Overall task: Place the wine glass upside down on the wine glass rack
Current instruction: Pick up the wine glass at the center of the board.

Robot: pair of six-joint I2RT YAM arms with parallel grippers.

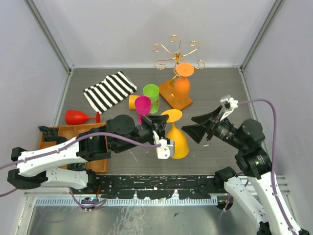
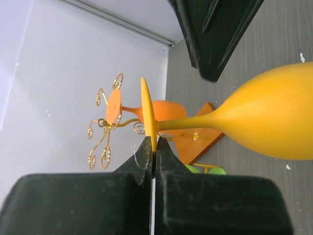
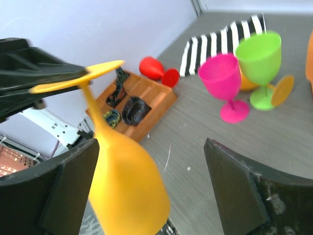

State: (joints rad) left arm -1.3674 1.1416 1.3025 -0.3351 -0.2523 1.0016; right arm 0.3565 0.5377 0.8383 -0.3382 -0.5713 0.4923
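My left gripper is shut on the rim of the foot of a yellow wine glass, which hangs bowl down over the table. In the left wrist view the fingers pinch the foot edge, with the yellow wine glass stretching right. My right gripper stands open just right of it; in its own view the yellow wine glass sits between the wide fingers, near the left one. The gold wire wine glass rack stands at the back on its wooden base, with an orange glass hanging upside down on it.
A pink glass and a green glass stand upright mid-table, with a yellow-orange glass lying behind them. A striped cloth and a red glass on its side lie to the left. A compartmented wooden tray sits under the left arm.
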